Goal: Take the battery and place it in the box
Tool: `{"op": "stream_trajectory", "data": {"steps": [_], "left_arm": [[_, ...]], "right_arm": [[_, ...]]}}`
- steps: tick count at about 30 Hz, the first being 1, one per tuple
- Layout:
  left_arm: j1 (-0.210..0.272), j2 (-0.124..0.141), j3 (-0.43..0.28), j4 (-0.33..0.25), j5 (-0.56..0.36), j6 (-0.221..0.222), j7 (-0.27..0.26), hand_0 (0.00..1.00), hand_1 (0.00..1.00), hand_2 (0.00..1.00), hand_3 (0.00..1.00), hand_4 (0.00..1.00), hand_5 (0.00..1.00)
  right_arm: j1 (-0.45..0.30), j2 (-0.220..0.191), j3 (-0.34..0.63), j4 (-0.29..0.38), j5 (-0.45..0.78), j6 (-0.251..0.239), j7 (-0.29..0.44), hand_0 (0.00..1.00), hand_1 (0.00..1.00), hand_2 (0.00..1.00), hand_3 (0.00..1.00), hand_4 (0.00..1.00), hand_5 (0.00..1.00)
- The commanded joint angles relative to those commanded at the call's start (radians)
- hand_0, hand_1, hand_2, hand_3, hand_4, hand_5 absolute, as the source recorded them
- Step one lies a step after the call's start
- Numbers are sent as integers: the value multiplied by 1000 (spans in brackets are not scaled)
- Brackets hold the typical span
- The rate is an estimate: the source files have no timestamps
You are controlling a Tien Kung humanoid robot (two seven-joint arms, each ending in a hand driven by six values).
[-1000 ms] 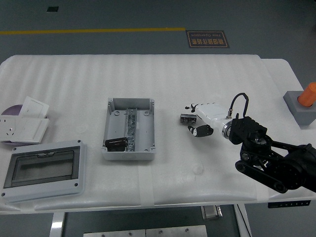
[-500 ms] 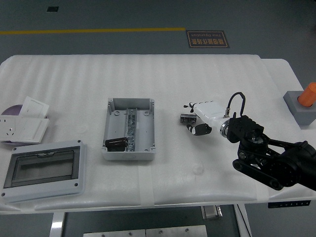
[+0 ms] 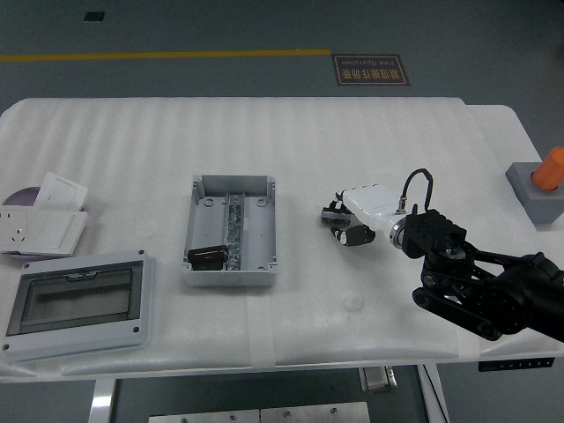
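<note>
An open grey box (image 3: 233, 184) with a metal rail down its middle lies left of centre on the table. In its near left corner lies a small black block (image 3: 208, 256). My right hand (image 3: 346, 219), white-backed, rests low over the table about a hand's width to the right of the box, the black arm trailing to the lower right. Its front end covers a small dark block that looks like the battery. Whether it holds anything is unclear. The left arm does not show.
The box's grey lid (image 3: 77, 302) with a clear window lies at the near left. White socket plates (image 3: 40, 229) sit at the left edge. An orange object (image 3: 552, 166) stands on a grey base (image 3: 531, 196) at the right edge.
My right hand has shifted slightly left and turned a little at the wrist. The black block in the box has not moved.
</note>
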Motion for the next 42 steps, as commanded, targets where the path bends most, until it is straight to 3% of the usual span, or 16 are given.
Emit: {"op": "stream_trajectory", "data": {"steps": [23,24,32,36,42], "left_arm": [[0,-2,18,-1,-16,3,-7,549,639,534,530,567,409],[0,-2,18,-1,-16,3,-7,549,639,534,530,566,413],[0,-2,21,0,-18,6,-10,549,639,535,531,566,416],[0,-3,19,0,-17,8,-10,549,639,535,533,566,420],[3,-3,16,0,-15,8,-9,548,639,535,538,566,430]], "right_arm": [[-6,-1,-20,-19,16,-40,12,658,615,490,662,560,333],[-7,-1,-21,-20,17,-41,13,636,597,459,667,331,201],[-12,-5,-13,-13,14,-53,17,631,592,438,666,287,181],[-22,-15,14,14,11,-63,14,629,583,427,661,286,186],[-54,-29,91,107,60,-97,21,622,580,425,662,289,190]]}}
